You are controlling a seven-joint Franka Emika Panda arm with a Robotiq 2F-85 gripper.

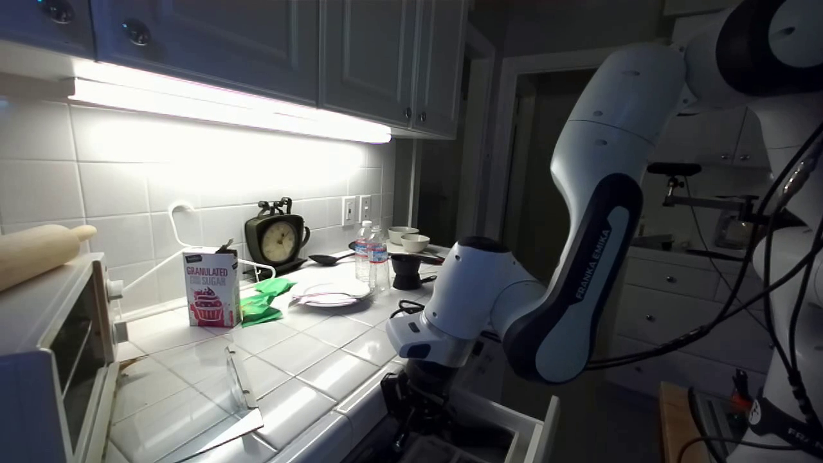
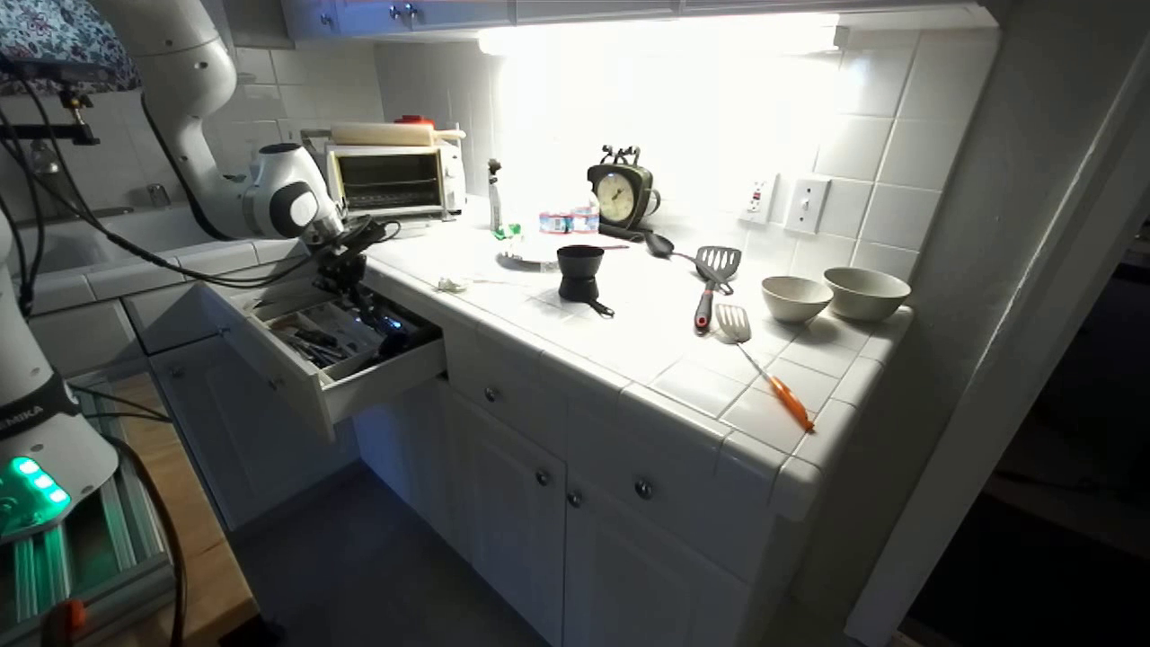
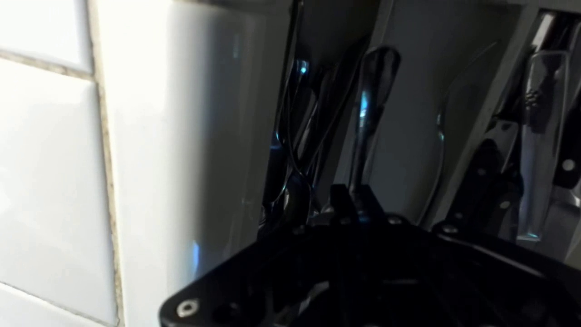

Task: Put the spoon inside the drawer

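Okay, pinching the spoon [image 3: 368, 102] over the open drawer [image 2: 386, 382].
Held between near-touching fingertips [image 3: 341, 200], running away from them lengthwise, roughly along the front edge of the worktop [image 3: 47, 141]; too dark to tell how high. Probably just needs lowering.

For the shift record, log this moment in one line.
pincer: shut on spoon | spoon: over open cutlery drawer, contact unclear | release: not yet
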